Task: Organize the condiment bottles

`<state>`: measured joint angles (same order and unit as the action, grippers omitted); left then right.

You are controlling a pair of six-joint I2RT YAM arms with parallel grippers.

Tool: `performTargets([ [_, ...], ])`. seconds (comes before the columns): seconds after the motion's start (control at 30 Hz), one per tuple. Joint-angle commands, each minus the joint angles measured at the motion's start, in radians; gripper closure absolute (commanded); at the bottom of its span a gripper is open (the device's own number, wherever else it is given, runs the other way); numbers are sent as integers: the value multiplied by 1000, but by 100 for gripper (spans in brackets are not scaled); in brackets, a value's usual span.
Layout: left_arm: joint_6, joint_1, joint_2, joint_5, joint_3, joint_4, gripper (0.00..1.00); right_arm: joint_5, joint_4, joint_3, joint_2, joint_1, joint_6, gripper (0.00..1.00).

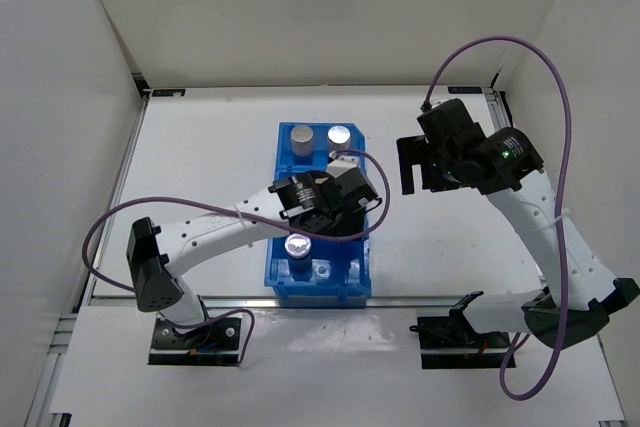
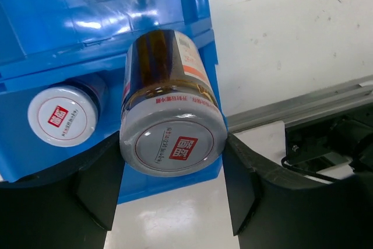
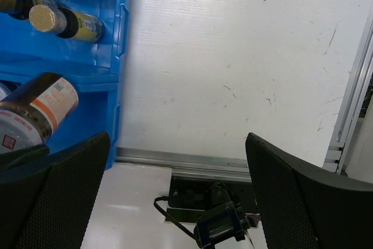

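My left gripper [image 2: 173, 193] is shut on a squat silver-topped bottle with a red mark [image 2: 173, 135]. It holds the bottle tilted over the near right corner of the blue bin [image 2: 35, 161]. This bottle also shows in the right wrist view [image 3: 35, 106]. The second squat bottle [image 2: 61, 115] stands in the near compartment. Two slim yellow bottles with tan caps [image 3: 64, 21] are in the middle compartment. Two silver-capped tall bottles [image 1: 301, 135] [image 1: 340, 134] stand in the far compartment. My right gripper [image 3: 178, 196] [image 1: 410, 164] is open and empty over the table, right of the bin.
The bin [image 1: 357, 282] sits mid-table, close to the near aluminium rail [image 3: 192, 161]. The left arm [image 1: 220, 227] reaches over the bin [image 1: 318, 225]. White walls enclose the table on three sides. The right arm's base mount [image 3: 215, 202] is beyond the rail.
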<state>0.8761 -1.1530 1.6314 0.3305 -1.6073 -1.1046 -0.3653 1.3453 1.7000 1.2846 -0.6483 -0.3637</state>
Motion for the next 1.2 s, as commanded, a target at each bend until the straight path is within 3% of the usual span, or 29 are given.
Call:
performTargets([
  [0.0, -6, 4, 8, -39, 116, 126, 89, -35, 109, 35, -14, 3, -20, 0],
  [0.67, 12, -48, 1, 36, 176, 146, 89, -17, 109, -3, -42, 3, -20, 0],
  [1.17, -28, -11, 123, 54, 142, 227, 84, -17, 109, -14, -51, 3, -20, 0],
])
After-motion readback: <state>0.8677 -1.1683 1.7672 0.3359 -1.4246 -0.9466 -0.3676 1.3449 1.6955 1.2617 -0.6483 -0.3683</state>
